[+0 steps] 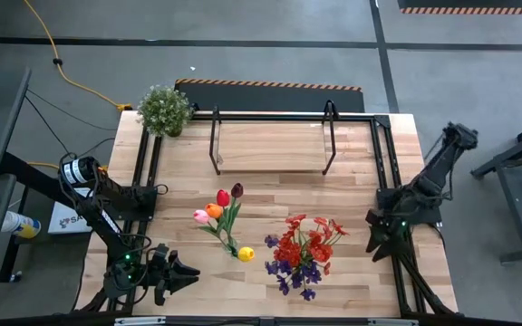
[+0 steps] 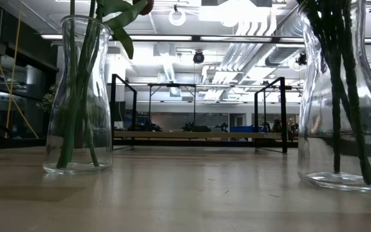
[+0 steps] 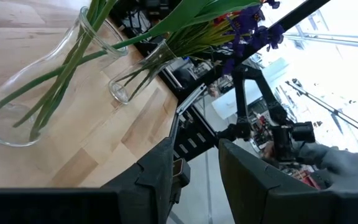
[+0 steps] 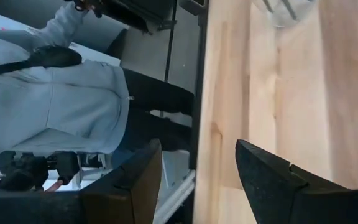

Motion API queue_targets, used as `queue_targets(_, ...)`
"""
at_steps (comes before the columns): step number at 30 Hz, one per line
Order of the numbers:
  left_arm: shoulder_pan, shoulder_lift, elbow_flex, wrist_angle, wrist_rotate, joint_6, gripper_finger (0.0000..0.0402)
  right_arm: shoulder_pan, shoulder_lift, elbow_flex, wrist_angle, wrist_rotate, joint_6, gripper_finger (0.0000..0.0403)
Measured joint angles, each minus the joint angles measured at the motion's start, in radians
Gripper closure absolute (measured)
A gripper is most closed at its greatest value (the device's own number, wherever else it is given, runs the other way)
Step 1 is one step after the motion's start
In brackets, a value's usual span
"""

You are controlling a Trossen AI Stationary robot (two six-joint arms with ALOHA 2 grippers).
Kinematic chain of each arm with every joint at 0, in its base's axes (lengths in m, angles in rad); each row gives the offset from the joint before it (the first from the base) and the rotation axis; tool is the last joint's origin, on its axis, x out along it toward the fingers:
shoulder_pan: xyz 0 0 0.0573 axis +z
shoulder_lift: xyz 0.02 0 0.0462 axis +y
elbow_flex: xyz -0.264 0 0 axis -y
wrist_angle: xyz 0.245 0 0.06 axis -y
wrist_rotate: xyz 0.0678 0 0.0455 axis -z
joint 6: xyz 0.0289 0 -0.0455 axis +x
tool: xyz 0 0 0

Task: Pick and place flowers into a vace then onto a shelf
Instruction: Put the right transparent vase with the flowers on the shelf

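Two clear glass vases stand upright on their bases on the plank table. One vase [image 1: 229, 237] holds red, orange, pink, maroon and yellow tulips [image 1: 217, 210]. The other vase [image 2: 343, 96] holds red and purple sprays [image 1: 304, 254]. The shelf [image 1: 270, 145] stands at the far side with nothing on it. My left gripper [image 1: 192, 272] is open near the table's front left corner and points level toward the vases [image 3: 30, 93]. My right gripper [image 1: 372, 241] is open over the table's right edge, with nothing between its fingers [image 4: 135, 174].
A bushy potted plant [image 1: 164, 109] stands at the far left corner. Black frame rails [image 1: 383, 154] run along the table's sides. A person in a grey top [image 4: 61, 93] stands beyond the table's near edge. Bare planks lie between the vases and the shelf.
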Motion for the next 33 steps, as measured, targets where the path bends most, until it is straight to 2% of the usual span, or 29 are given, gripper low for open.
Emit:
queue_targets(8, 0.000, 0.000, 0.000, 0.000, 0.000, 0.000, 0.0238, 0.232, 0.234, 0.000, 0.271, 0.305, 0.033, 0.0208)
queue_targets(16, 0.000, 0.000, 0.000, 0.000, 0.000, 0.000, 0.0238, 0.304, 0.478, 0.000, 0.450, 0.611, -0.013, 0.0208)
queue_targets(26, 0.000, 0.000, 0.000, 0.000, 0.000, 0.000, 0.0238, 0.261, 0.691, 0.000, 0.634, 0.681, -0.079, 0.0208)
queue_targets(33, 0.000, 0.000, 0.000, -0.007, 0.000, 0.000, 0.0238, 0.214, 0.784, 0.000, 0.783, 0.691, -0.165, 0.0208)
